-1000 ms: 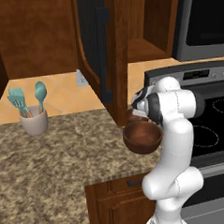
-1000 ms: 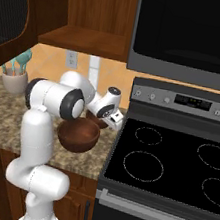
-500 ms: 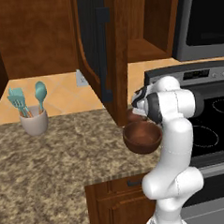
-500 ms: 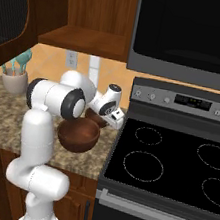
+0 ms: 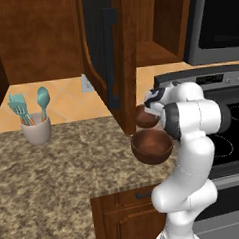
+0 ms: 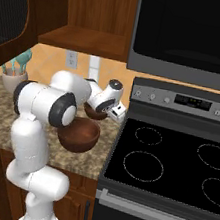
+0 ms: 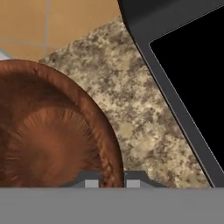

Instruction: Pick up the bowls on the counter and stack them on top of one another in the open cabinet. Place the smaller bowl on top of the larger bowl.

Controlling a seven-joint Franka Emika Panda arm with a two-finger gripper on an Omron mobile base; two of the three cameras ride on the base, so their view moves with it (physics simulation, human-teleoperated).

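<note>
Reddish-brown wood all over this one: we've got the larger bowl (image 5: 151, 146) sitting mouth-up near the front edge of the counter (image 5: 59, 170), and the smaller bowl (image 5: 147, 116) just behind it, closer to the wall, also mouth-up (being round, neither really has a long axis to speak of, so "opening faces the ceiling" is all we can say). In the right base view the smaller bowl (image 6: 96, 112) sits right under the wrist, with the larger bowl (image 6: 79, 134) in front of it by the stove (image 6: 174, 163). In the hand view our gripper (image 7: 112, 180) straddles the rim of the smaller bowl (image 7: 48, 135), one fingertip inside the rim and one outside, with only a narrow gap between them; the tips are mostly cut off at the bottom, so we can't tell if they're actually pinching the rim or just around it. The granite counter (image 7: 131, 109) shows beside the bowl, the stove's dark edge past that. The open cabinet (image 5: 151, 34) hangs above, its door (image 5: 107, 57) swung out toward us, and the white utensil cup (image 5: 36, 129) stands well off to the left. Compared with a second ago we see the arm has shifted at the wrist and forearm, while the larger bowl sits in the same spot.
</note>
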